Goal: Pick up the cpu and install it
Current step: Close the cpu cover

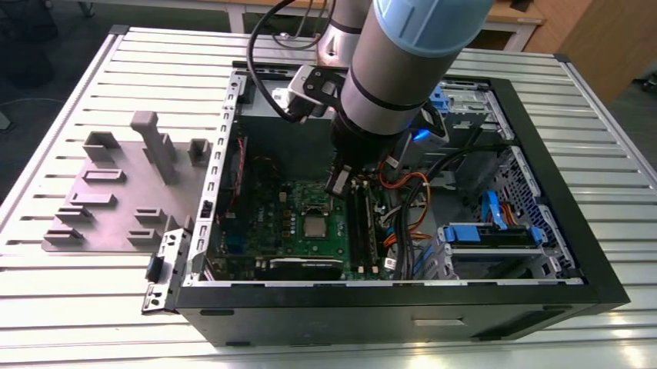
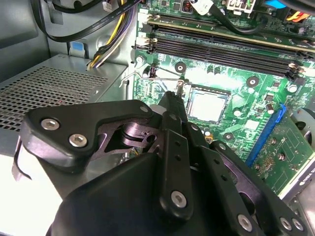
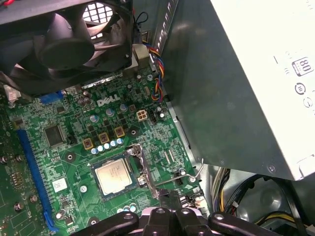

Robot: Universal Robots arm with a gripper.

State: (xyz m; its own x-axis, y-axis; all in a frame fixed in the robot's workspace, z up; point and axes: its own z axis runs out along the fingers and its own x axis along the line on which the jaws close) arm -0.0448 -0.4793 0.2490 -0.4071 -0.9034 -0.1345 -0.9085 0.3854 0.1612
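Sitting in the motherboard [image 3: 74,162] socket, the cpu [image 3: 114,177], unheld.

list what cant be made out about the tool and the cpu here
- Tool tip state: in the second wrist view its own black linkage hides the tips.
- Tool in the first wrist view: cut off by the picture's edge.
- Cpu seating and socket latch: too small in the exterior view.

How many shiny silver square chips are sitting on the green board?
1. The small silvery-grey square cpu sits in its socket near the middle of the green motherboard, close to the robot's black hand. Others may be hidden behind the arm.
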